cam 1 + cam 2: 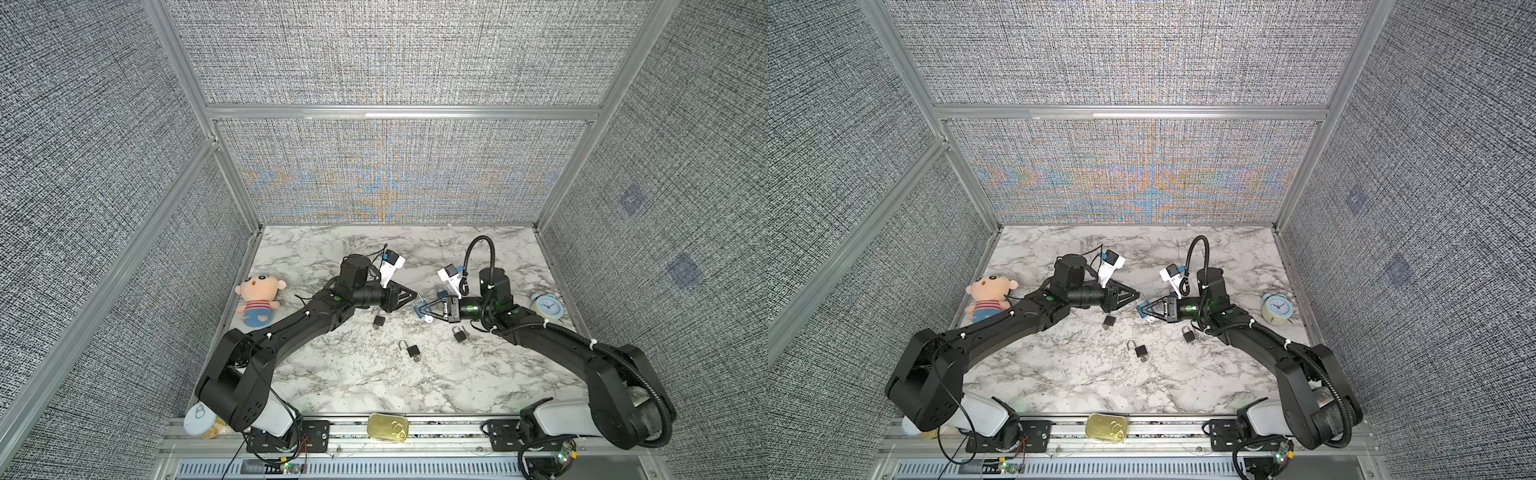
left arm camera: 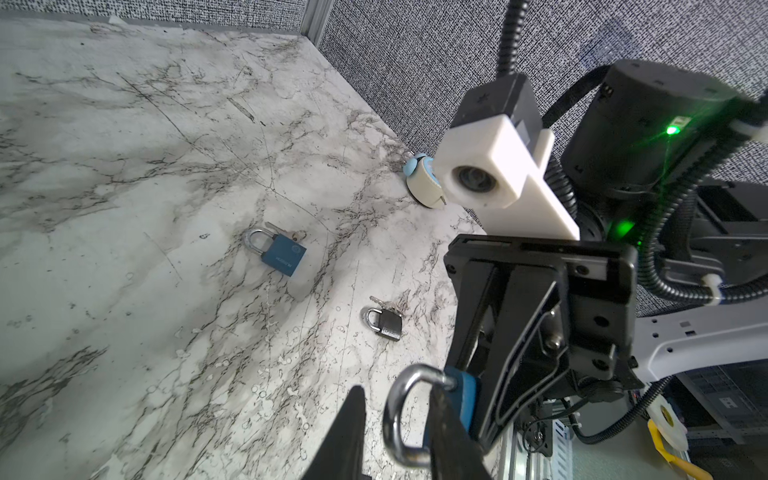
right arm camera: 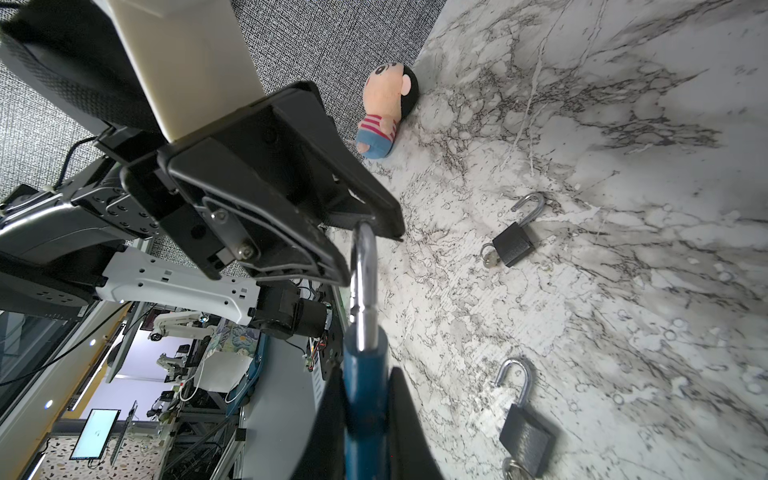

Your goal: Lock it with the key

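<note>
Both arms meet over the middle of the surface [image 1: 374, 386]. The right hand [image 3: 365, 419] is closed on the blue body of the held lock [image 3: 365, 386], which hangs clear of the surface. Its shackle [image 3: 363, 270] points toward the left hand [image 2: 397, 395]. Whether the shackle is pushed home in the body cannot be told.

The left hand's fingers [image 2: 347, 436] stand a little apart on either side of the shackle's bow. One touches it and a gap shows beside the other, so I cannot tell whether this hand truly grips it.

In a top view a small white piece [image 1: 427, 319] hangs just under the held lock. It is too small to tell whether it is the key.

A spare blue lock [image 2: 282, 253] lies flat just behind the right hand, toward the back edge, with its shackle closed and keys beside it.

- A black lock [image 1: 378, 320] lies under the left hand.
- A second black lock [image 1: 413, 351] lies nearer the front edge, with its shackle open.
- A third black lock [image 1: 459, 333] lies beside the right arm.

A doll [image 1: 259, 299] lies by the left edge and a clock [image 1: 547, 307] by the right edge. A tin [image 1: 387, 427] sits on the rail at the front edge.
</note>
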Robot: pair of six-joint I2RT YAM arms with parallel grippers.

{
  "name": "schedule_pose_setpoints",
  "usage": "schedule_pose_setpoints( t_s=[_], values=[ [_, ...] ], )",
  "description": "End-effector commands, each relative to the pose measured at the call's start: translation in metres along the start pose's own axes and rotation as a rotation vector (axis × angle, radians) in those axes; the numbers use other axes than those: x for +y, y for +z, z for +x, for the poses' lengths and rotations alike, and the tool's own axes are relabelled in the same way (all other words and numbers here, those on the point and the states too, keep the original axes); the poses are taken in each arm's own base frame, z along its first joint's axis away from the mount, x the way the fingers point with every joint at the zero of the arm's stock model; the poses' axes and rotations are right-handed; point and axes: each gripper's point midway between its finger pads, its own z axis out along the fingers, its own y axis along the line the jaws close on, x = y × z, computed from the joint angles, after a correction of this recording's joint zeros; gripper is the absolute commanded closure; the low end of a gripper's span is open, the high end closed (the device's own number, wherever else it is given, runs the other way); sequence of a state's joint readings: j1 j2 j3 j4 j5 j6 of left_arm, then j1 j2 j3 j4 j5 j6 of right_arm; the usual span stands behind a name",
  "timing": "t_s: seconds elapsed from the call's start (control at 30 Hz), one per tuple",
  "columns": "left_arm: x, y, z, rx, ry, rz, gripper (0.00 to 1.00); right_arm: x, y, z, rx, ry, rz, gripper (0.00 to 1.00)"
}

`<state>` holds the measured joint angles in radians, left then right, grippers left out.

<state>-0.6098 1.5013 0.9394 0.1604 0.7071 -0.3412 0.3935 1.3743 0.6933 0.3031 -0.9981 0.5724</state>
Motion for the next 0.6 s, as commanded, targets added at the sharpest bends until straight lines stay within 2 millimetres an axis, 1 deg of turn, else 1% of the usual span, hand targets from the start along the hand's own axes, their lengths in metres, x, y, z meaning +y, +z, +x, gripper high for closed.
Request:
schedule_pose_setpoints(
  t_s=[0.0, 0.33, 0.43, 0.57],
  values=[
    [-0.0036, 0.0004, -0.0067, -0.022, 0.023, 0.019, 0.72, 0.0057, 0.0, -0.0051, -0.012, -0.033, -0.021, 1.0],
    [-0.0035, 0.0017, -0.0045, -0.017, 0.018, 0.025, 0.76, 0.0072, 0.0002, -0.0065, -0.015, -0.032, -0.026, 1.0],
    [-0.0025, 0.0022, -0.0039, -0.015, 0.014, 0.025, 0.79, 0.0086, -0.0002, -0.0072, -0.018, -0.033, -0.03, 1.0],
    [-0.0011, 0.0039, -0.0013, -0.006, 0.008, 0.027, 0.86, 0.0118, -0.0007, -0.0085, -0.021, -0.036, -0.037, 1.0]
  ],
)
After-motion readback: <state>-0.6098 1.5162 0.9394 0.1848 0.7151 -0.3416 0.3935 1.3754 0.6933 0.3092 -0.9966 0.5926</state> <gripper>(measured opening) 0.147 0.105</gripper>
